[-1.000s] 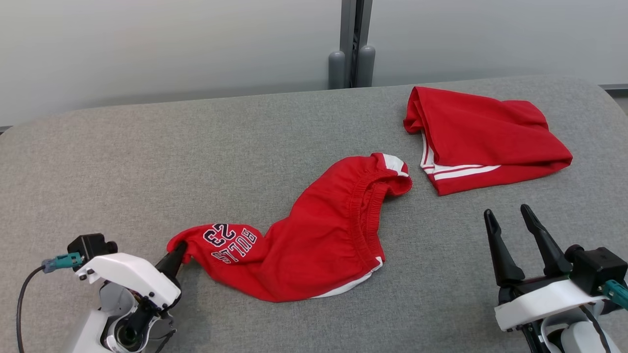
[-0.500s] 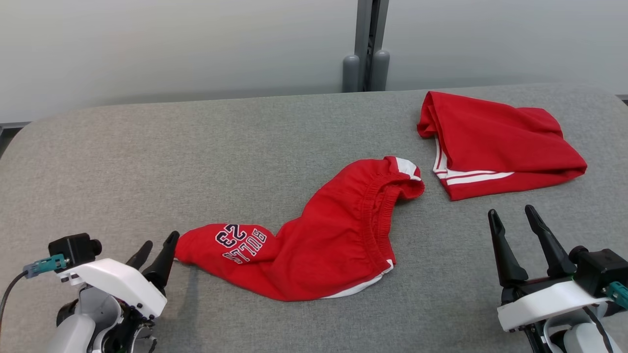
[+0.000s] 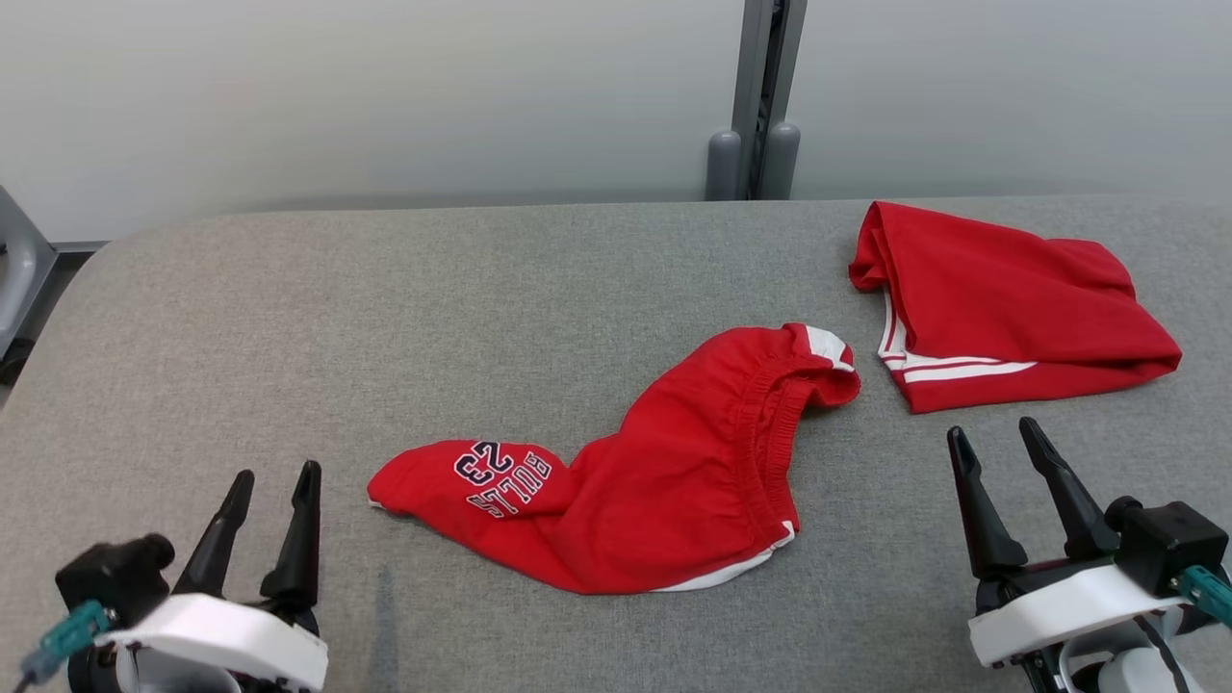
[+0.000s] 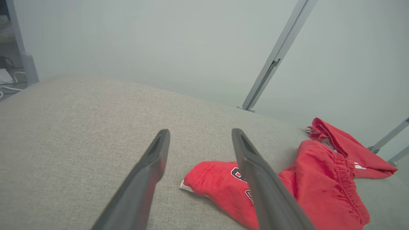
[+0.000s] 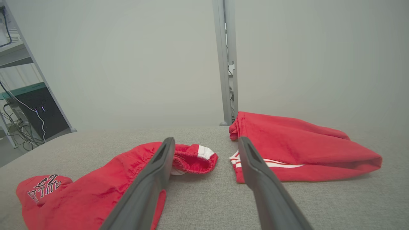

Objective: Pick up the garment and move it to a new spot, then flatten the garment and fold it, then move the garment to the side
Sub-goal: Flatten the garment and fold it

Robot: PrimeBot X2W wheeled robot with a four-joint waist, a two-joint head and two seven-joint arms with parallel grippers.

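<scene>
The garment [image 3: 654,472] is a pair of red shorts with white trim and a "BULLS 23" print, lying crumpled and stretched across the middle of the grey padded table [image 3: 433,308]; it also shows in the left wrist view [image 4: 306,179] and the right wrist view [image 5: 96,191]. My left gripper [image 3: 274,476] stands open at the lower left, a short way left of the printed leg end and apart from it. At the lower right my right gripper [image 3: 996,433] is open with nothing between its fingers.
A second red garment [image 3: 1011,308] with white stripes lies folded at the back right of the table, also seen in the right wrist view [image 5: 300,150]. A grey post [image 3: 756,106] stands behind the table's far edge. Bare table stretches across the left half.
My left gripper has let go of the shorts' printed leg end, opened and drawn back toward me. The camera has shifted, so the whole scene sits lower and further right. The right gripper stays open.
</scene>
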